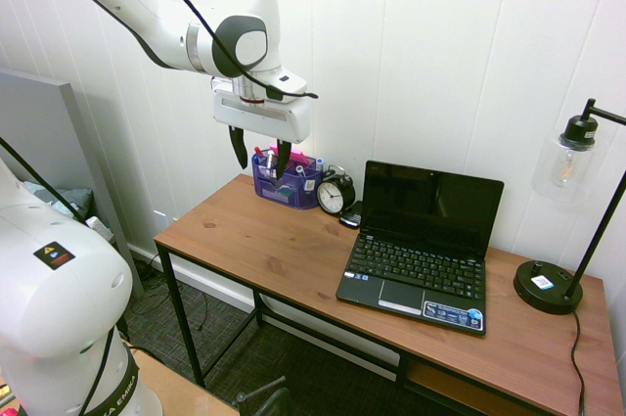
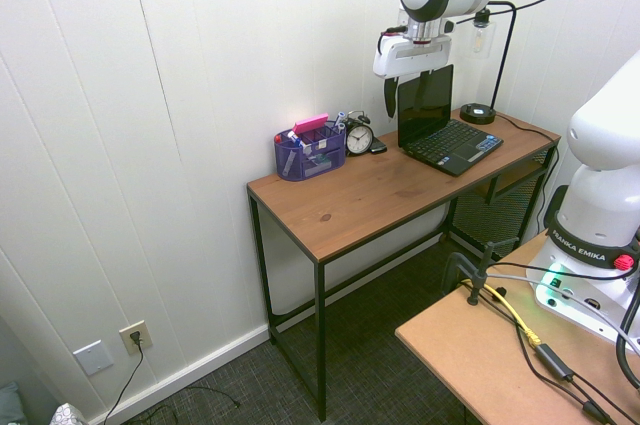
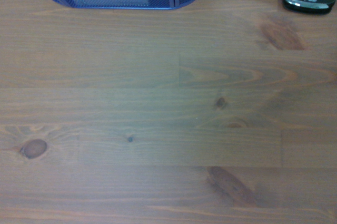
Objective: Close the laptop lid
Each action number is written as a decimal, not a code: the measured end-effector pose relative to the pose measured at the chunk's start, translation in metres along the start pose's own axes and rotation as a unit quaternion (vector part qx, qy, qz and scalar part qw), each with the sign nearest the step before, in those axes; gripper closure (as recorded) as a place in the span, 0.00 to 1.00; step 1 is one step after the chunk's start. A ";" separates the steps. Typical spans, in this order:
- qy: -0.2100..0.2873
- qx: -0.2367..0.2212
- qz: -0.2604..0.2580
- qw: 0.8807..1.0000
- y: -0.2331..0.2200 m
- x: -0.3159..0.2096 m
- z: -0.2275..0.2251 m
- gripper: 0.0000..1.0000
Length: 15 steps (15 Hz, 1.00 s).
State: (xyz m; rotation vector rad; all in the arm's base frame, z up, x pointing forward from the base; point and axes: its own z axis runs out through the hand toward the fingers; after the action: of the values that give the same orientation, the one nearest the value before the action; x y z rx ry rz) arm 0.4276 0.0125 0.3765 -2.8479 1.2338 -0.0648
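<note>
The white arm's two-finger gripper (image 1: pixel 260 154) hangs wide open and empty above the brown wooden desk (image 1: pixel 264 245), well left of the thin black laptop lid (image 1: pixel 430 197) standing upright, so I'd swing behind its top edge and push down gently.

White glossy arm (image 1: pixel 147 15) with grey-black joint cap, black cable along it; white tool (image 1: pixel 260 157) body, two dark fingers (image 1: pixel 238 147); "FRANKA EMIKA" band on base.
</note>
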 end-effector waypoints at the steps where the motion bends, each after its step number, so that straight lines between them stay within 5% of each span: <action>1: 0.000 -0.001 0.001 1.000 0.000 0.000 0.000 0.00; 6: 0.037 0.001 0.030 0.999 -0.030 0.011 -0.020 0.00; 15: 0.108 0.005 0.093 0.990 -0.026 0.165 -0.044 0.00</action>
State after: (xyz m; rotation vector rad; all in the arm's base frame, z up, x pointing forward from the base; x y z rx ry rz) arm 0.5569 -0.0914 0.4260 -2.7602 1.5276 -0.3816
